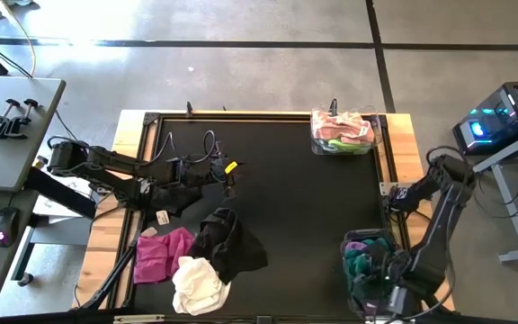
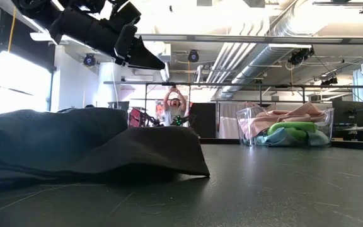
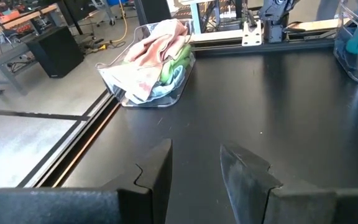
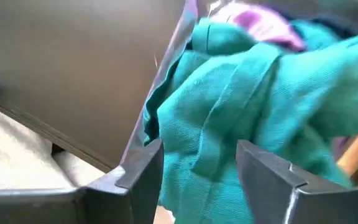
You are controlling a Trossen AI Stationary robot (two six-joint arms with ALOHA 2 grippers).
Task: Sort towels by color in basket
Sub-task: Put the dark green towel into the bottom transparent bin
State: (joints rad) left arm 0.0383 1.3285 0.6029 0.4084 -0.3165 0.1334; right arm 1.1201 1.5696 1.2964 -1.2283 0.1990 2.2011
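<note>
Left gripper (image 1: 229,177) hovers empty above the black mat (image 1: 304,207), jaws apart. Right gripper (image 4: 199,177), jaws apart, sits over the near-right clear plastic basket (image 1: 367,261) holding the teal cloth (image 4: 253,99) and purple cloth (image 4: 263,25). Black towel (image 1: 227,238), magenta towel (image 1: 162,255) and cream towel (image 1: 198,284) lie near-left. Far-right clear bin (image 1: 342,132) holds peach-pink and lime green cloths.

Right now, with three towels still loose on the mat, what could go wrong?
The right gripper hangs open over the teal towel in the near basket; lifting away could snag it out. The black towel overlaps the cream towel beside the magenta towel, so the open left gripper might grab two.
</note>
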